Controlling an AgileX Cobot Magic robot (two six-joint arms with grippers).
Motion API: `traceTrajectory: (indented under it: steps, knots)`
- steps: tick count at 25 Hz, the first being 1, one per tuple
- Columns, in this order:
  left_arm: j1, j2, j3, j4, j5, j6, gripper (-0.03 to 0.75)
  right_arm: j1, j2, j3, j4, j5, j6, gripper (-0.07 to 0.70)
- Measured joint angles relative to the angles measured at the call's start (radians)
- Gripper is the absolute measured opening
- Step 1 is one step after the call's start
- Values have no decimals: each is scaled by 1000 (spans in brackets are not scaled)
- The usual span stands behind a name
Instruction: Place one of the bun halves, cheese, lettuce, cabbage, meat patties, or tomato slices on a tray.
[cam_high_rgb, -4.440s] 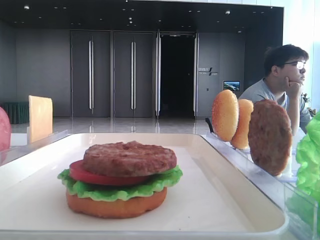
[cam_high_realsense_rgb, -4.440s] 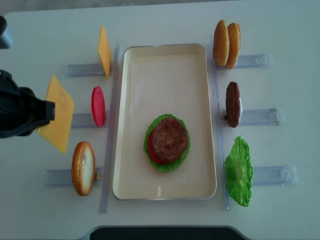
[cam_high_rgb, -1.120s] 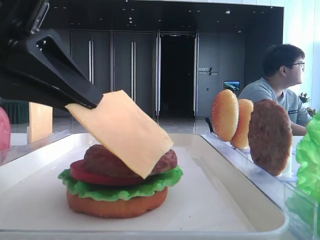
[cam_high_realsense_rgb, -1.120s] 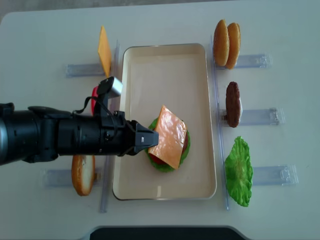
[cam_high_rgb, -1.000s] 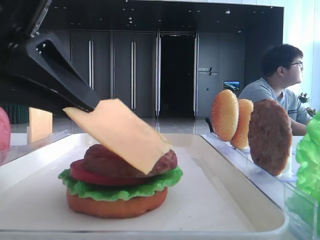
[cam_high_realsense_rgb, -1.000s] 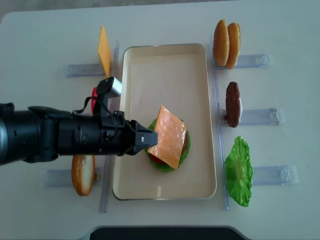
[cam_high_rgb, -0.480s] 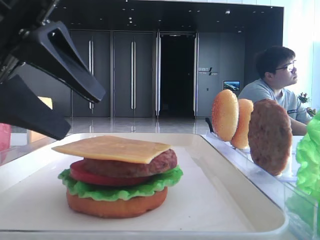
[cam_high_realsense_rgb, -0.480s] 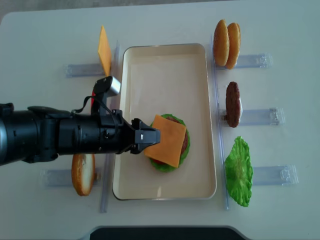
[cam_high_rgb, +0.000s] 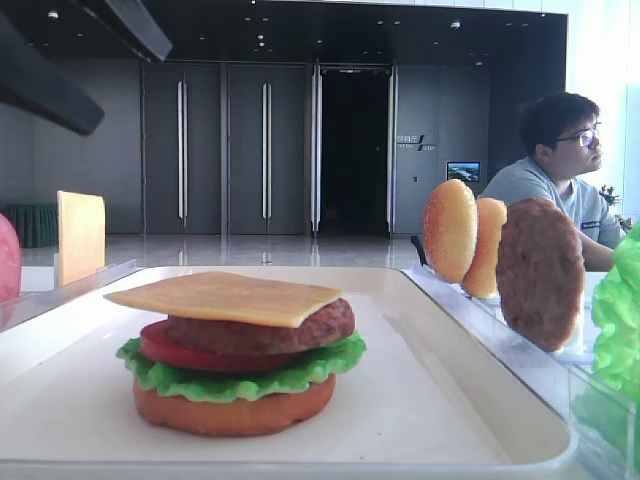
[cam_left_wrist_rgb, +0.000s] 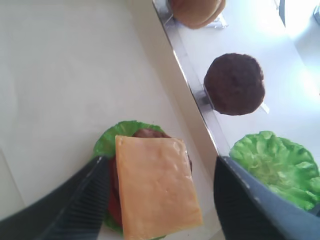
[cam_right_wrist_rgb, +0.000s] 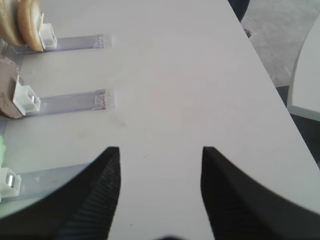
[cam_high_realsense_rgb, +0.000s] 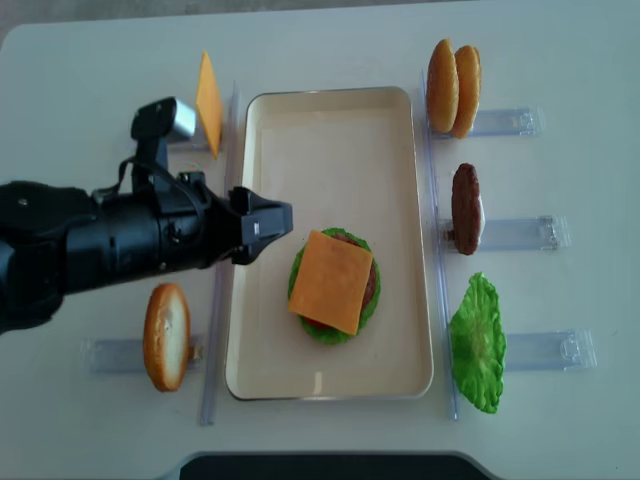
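Observation:
A pale orange cheese (cam_high_realsense_rgb: 330, 281) slice lies flat on top of a stack on the cream tray (cam_high_realsense_rgb: 330, 140). Under the cheese (cam_high_rgb: 215, 296) are a brown patty (cam_high_rgb: 310, 325), a red tomato slice (cam_high_rgb: 170, 350), green lettuce (cam_high_rgb: 240, 378) and a bun half (cam_high_rgb: 235, 410). My left gripper (cam_high_realsense_rgb: 272, 228) hangs open just left of the stack and above it, holding nothing. In the left wrist view the cheese (cam_left_wrist_rgb: 155, 185) shows between the spread fingers (cam_left_wrist_rgb: 75, 200). My right gripper (cam_right_wrist_rgb: 160, 150) is open over bare table.
Clear holders flank the tray. On the left stand a second cheese slice (cam_high_realsense_rgb: 208, 103) and a bun half (cam_high_realsense_rgb: 166, 335). On the right stand two bun halves (cam_high_realsense_rgb: 452, 85), a patty (cam_high_realsense_rgb: 465, 208) and a lettuce leaf (cam_high_realsense_rgb: 477, 343). A person (cam_high_rgb: 560, 160) sits beyond the table.
The left gripper opened and let go of the cheese, which settled flat on the patty. The gripper then rose and drew back to the left.

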Motion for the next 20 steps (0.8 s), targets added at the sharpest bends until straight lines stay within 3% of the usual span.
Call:
traceTrajectory:
  steps: [2,4,6,8,10,16,20]
  knots:
    - [0,-24,-65,244,9,-231,487,0,0,0,0,0,0,352]
    - [12,-29,-144,583,79,-511,467,0,0,0,0,0,0,352]
    - [40,-22,-239,880,225,-787,459,0,0,0,0,0,0,352]
    - [92,-11,-315,1116,357,-941,456,0,0,0,0,0,0,352]
    - [160,-2,-372,1232,456,-1002,454,0,0,0,0,0,0,352]
    - [409,1,-410,1336,607,-977,453,0,0,0,0,0,0,352]
    - [450,1,-410,1407,671,-980,427,0,0,0,0,0,0,352]
